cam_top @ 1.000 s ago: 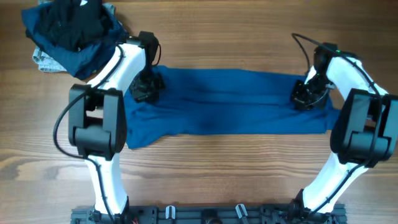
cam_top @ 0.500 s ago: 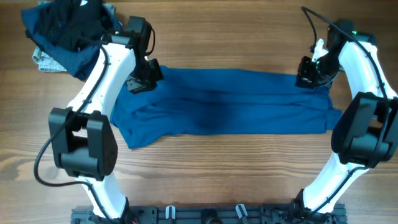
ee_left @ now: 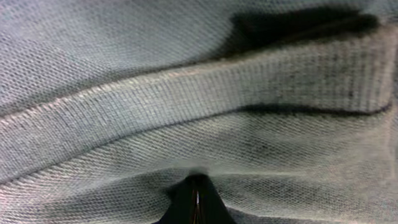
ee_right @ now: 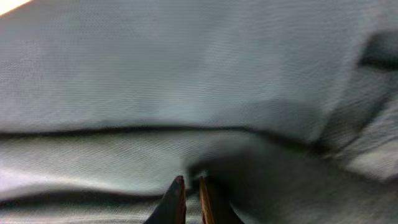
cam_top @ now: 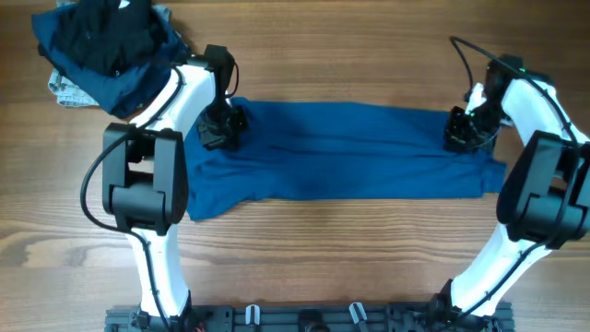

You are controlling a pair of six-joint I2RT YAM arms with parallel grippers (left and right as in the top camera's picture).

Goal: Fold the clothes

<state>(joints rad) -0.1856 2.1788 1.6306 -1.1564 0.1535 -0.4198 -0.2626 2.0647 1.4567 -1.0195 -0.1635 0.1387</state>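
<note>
The clothes are a large blue shirt (cam_top: 341,152), lying flat in a long band across the table, and a heap of navy, black and pale pieces (cam_top: 106,46) at the far left corner. My left gripper (cam_top: 221,125) presses down on the shirt's far left end. In the left wrist view its fingertips (ee_left: 196,186) are shut tight, with the knit fabric (ee_left: 199,93) bunched up around them. My right gripper (cam_top: 463,132) rests on the shirt's far right end. Its fingers (ee_right: 191,182) stand only a narrow slit apart, pressing on the cloth (ee_right: 186,81).
Bare wooden tabletop (cam_top: 369,258) surrounds the shirt on the near side and the far side. The arms' mounting rail (cam_top: 304,318) runs along the front edge. A black cable (cam_top: 461,46) loops above the right arm.
Half a second ago both grippers had moved to the shirt's far edge. They have since come back down onto it. The right fingers have parted slightly.
</note>
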